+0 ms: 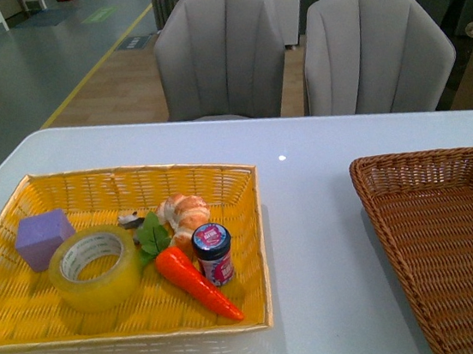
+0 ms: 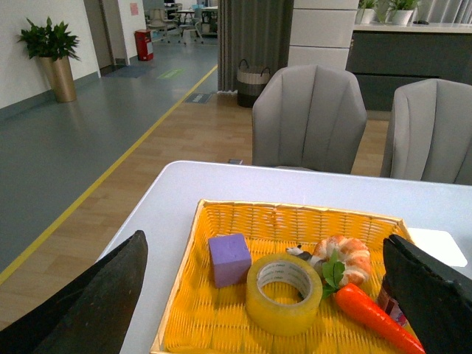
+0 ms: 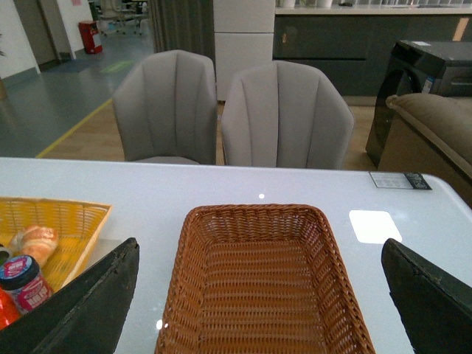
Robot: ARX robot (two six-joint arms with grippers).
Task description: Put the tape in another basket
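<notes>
The tape (image 1: 95, 268) is a yellowish translucent roll with a white core, lying flat in the bright yellow basket (image 1: 66, 191) at the left. It also shows in the left wrist view (image 2: 285, 293). The dark brown wicker basket (image 1: 375, 179) stands at the right and holds nothing; it shows in the lower middle of the right wrist view (image 3: 192, 243). My left gripper (image 2: 273, 310) is open, hovering above and short of the tape. My right gripper (image 3: 259, 310) is open, hovering above and short of the brown basket. Neither arm shows in the front view.
In the yellow basket lie a purple cube (image 1: 44, 239), a toy carrot (image 1: 196, 282), a small jar with a dark lid (image 1: 213, 252), a shrimp toy (image 1: 185, 215) and a green leaf (image 1: 153, 235). Two grey chairs (image 1: 221, 54) stand behind the white table (image 1: 311, 220).
</notes>
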